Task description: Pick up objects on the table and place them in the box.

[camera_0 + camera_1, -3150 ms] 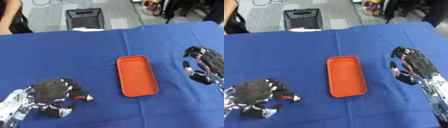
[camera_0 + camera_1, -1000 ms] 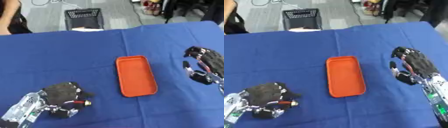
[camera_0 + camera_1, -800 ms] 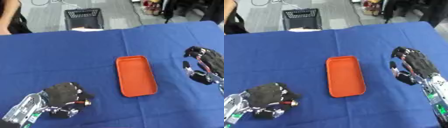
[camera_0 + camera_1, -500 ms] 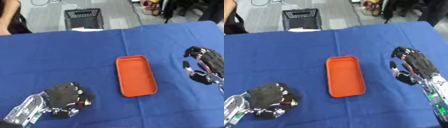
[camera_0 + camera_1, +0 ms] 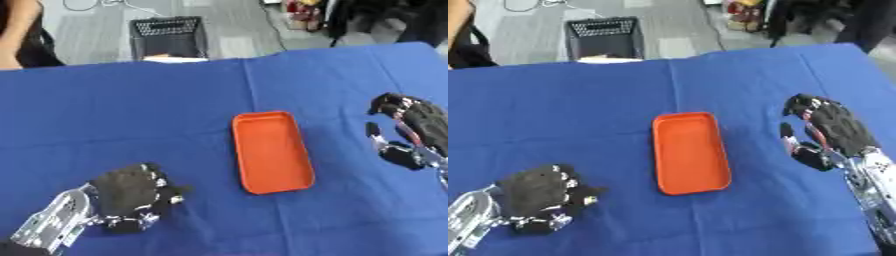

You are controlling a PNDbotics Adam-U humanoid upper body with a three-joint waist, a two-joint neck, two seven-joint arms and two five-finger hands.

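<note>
The orange box (image 5: 271, 151) lies flat and open on the blue table (image 5: 175, 110), well to the right of the left hand (image 5: 129, 197) and slightly beyond it, and to the left of the right hand (image 5: 833, 131). It appears empty. No loose object is visible anywhere on the cloth.

The left hand rests low on the table, back of the palm up, fingers curled under. Whether it encloses an object cannot be determined; only the whitish tip of a small item shows at the fingertips in both views. The right hand hovers apart from the box with fingers relaxed and spread, holding nothing.

Step in hand, as judged: securing a small item under the left hand prior to transfer. Recommended procedure:
1. Confirm the item is captured before lifting; the curled fingers hide most of it from the head camera.
2. Lift clear of the cloth, then travel right and forward toward the box.
3. Bring the hand over the middle of the box, not its near rim, before releasing.
4. Keep the right hand where it is, apart from the box, to avoid nudging it.

Changes from the earlier frames: a small red-and-white item showed at the left hand's fingertips three seconds ago and one second ago; only its whitish end is still visible. The left hand has closed further and sits in about the same place. The box and right hand are unchanged.
</note>
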